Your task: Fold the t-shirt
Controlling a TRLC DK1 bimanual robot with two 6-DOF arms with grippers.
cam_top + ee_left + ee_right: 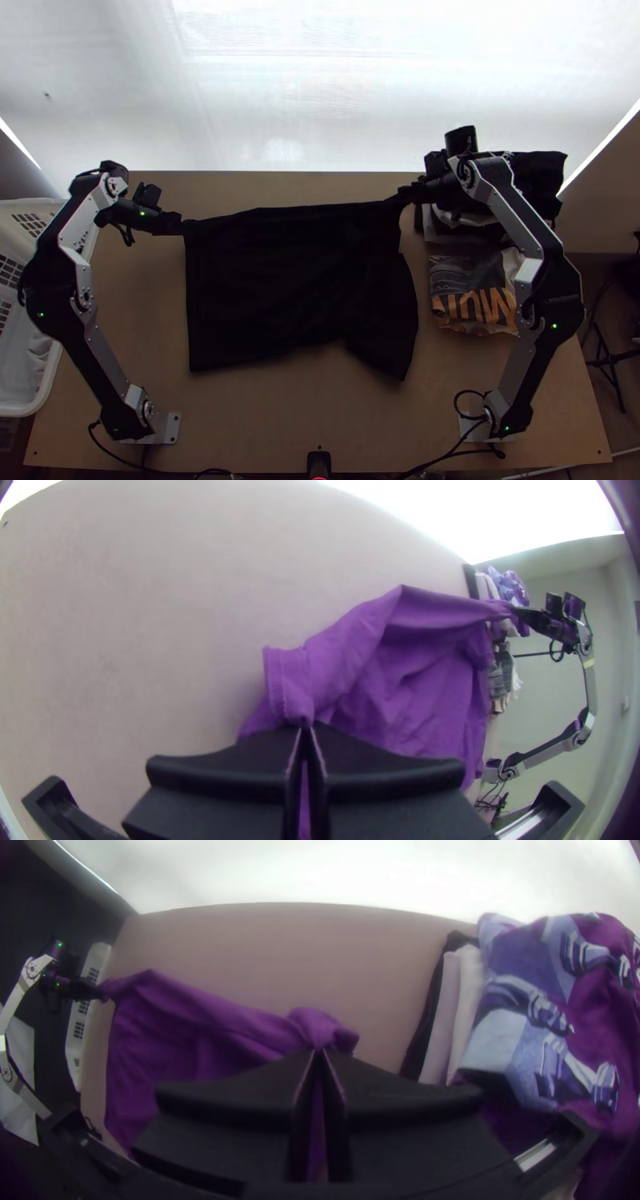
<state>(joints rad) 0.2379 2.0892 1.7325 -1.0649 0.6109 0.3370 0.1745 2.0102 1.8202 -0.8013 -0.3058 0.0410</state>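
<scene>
The biggest thing in front of me is the table, and the dark t-shirt lies across its middle, in the centre of the frame. The shirt's longer way runs left to right, its far edge drawn out between the two grippers and climbing slightly towards the right. The left gripper is clenched on the upper-left corner, where the left wrist view shows a stitched hem at its tips. The right gripper is clamped on a gathered pinch of cloth at the upper right.

So the shirt lies below both grippers in the frame, between them and the arms' bases, and neither arm is clearly nearer. The lower edge is uneven, with a flap slanting out at lower right; the cloth is so dark that I can't fairly say whether a layer is tucked under there. To my eye it's early in the folding, and the next move would have both arms bring that held edge down the frame together, keeping it taut so the flap doesn't crumple.

At the right of the frame sits a pile of garments; below it, a printed garment carries big orange lettering, only a narrow gap from the shirt.
</scene>
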